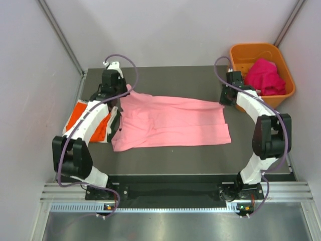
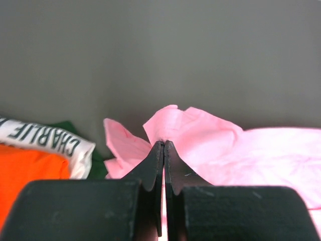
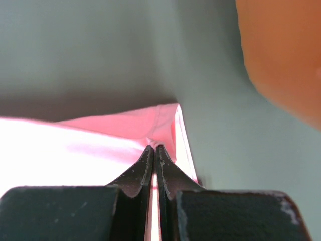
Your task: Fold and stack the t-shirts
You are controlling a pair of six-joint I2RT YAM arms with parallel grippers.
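Dark grey table (image 1: 175, 155) between pale walls, with the pink shirt (image 1: 170, 123) spread flat across its middle, its long axis running left to right. The left gripper (image 2: 164, 144) is clamped on a bunched fold at the shirt's far left corner. The right gripper (image 3: 153, 147) is clamped on the far right corner, jaws pressed together with a thin layer of cloth between them. Just left of the shirt, partly under the left arm, lies a pile (image 1: 76, 114) with an orange shirt (image 2: 25, 170) and white lettered and dark green cloth at its edge. Magenta shirts (image 1: 265, 76) wait in the basket (image 1: 288, 70) at the far right.

The step in hand looks like a fold of the far edge over toward the near edge. To do it well, both arms should lift together, only enough to clear the cloth below, with the edge taut between them so it does not sag in the middle. Carry it toward the near hem at a matched pace — if one side leads, the fold will run crooked. The left grip holds a crumpled wad rather than a clean corner, so that side may land wrinkled; a slight outward pull before setting down should help. Lay the edge on the near hem, then release both sides at once. Mind the pile beside the left arm — a wide swing could drag it.
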